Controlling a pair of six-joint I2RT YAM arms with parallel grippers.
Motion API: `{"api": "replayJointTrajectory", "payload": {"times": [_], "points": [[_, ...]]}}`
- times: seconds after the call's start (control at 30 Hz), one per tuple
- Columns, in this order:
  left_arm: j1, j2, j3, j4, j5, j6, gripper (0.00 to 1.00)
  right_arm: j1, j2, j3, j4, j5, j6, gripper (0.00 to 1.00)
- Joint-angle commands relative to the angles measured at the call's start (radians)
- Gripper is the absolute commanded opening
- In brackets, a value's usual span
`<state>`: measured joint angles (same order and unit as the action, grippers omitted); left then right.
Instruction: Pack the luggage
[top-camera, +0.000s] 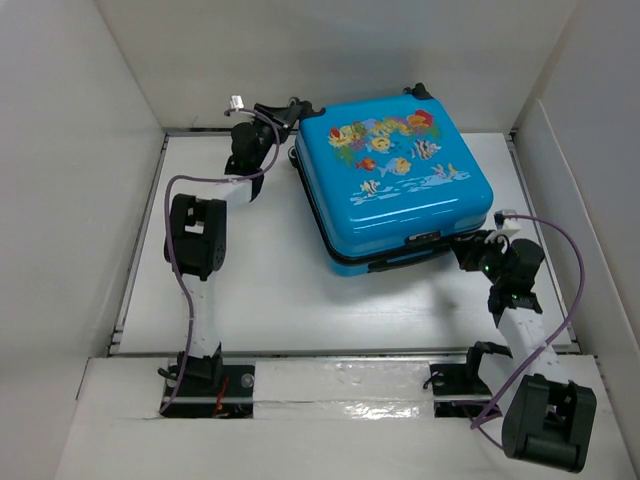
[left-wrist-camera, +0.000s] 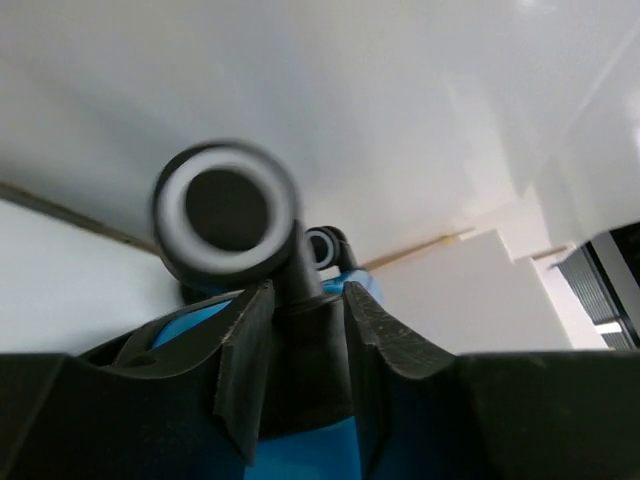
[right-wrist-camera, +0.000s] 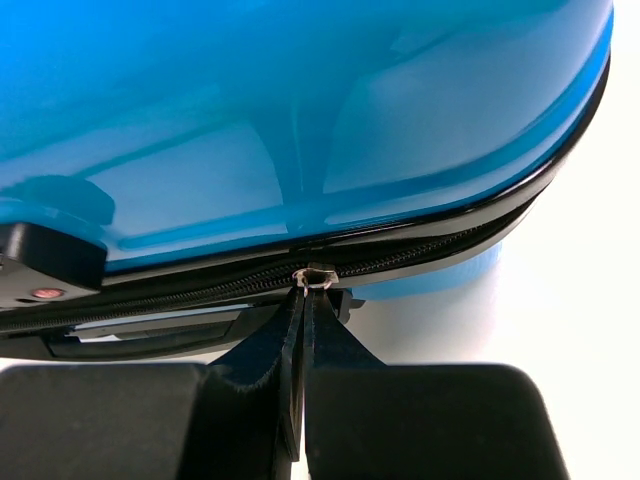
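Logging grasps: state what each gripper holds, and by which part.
Left gripper holds nothing yet, closing by a wheel of the luggage; right gripper pinches its zipper pull.

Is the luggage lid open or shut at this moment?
Shut: the luggage lies flat, shells together; the right pincer pinches the zipper pull. Whether it is fully zipped, cannot tell.

One luggage (top-camera: 395, 180); at least three wheels (left-wrist-camera: 227, 210); two arms (top-camera: 195, 235).

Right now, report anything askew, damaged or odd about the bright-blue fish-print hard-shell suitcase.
The bright-blue hard-shell suitcase lies flat, turned askew on the white table. No damage or spill shows. The left gripper is closing near a black wheel at its far corner; the right gripper pinches the metal zipper pull.
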<state>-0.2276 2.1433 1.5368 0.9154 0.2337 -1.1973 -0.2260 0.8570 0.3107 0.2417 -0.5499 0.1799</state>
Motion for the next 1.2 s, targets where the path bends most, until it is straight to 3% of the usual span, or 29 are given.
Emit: {"api": "replayJointTrajectory", "payload": {"times": [0.0, 0.53, 0.7, 0.73, 0.77, 0.83, 0.9, 0.93, 1.0, 1.03, 1.07, 1.17], "points": [[0.001, -0.078, -0.029, 0.185, 0.035, -0.013, 0.0, 0.025, -0.015, 0.027, 0.054, -0.042, -0.002, 0.0], [0.011, -0.238, -0.204, 0.218, 0.042, 0.015, 0.0, 0.034, 0.011, 0.053, 0.048, -0.01, 0.006, 0.0], [0.002, -0.402, -0.225, 0.068, -0.005, 0.178, 0.02, 0.034, -0.024, 0.041, 0.028, -0.001, 0.003, 0.0], [0.002, -0.455, -0.228, -0.023, -0.031, 0.215, 0.24, 0.034, -0.035, 0.039, 0.019, 0.014, 0.001, 0.0], [0.002, -0.485, -0.253, -0.064, -0.049, 0.249, 0.37, 0.034, -0.062, 0.038, 0.002, 0.019, 0.001, 0.0], [0.002, -0.58, -0.328, -0.117, -0.112, 0.317, 0.51, 0.034, -0.087, 0.033, -0.013, 0.033, 0.0, 0.0], [0.002, -0.658, -0.507, -0.113, -0.167, 0.344, 0.46, 0.034, -0.116, 0.031, -0.03, 0.038, 0.004, 0.0], [-0.022, -0.733, -0.565, -0.109, -0.247, 0.363, 0.3, 0.034, -0.125, 0.037, -0.036, 0.041, 0.003, 0.0], [-0.076, -0.79, -0.732, -0.098, -0.312, 0.369, 0.23, 0.054, -0.145, 0.056, -0.082, 0.033, -0.005, 0.0], [-0.1, -0.821, -0.78, -0.067, -0.315, 0.345, 0.13, 0.054, -0.151, 0.077, -0.096, 0.025, -0.007, 0.0], [-0.161, -0.827, -0.867, -0.043, -0.316, 0.341, 0.1, 0.071, -0.156, 0.088, -0.119, 0.024, -0.005, 0.0], [-0.269, -0.826, -0.944, -0.052, -0.384, 0.37, 0.04, 0.129, -0.161, 0.135, -0.186, 0.031, -0.014, 0.0]]}}
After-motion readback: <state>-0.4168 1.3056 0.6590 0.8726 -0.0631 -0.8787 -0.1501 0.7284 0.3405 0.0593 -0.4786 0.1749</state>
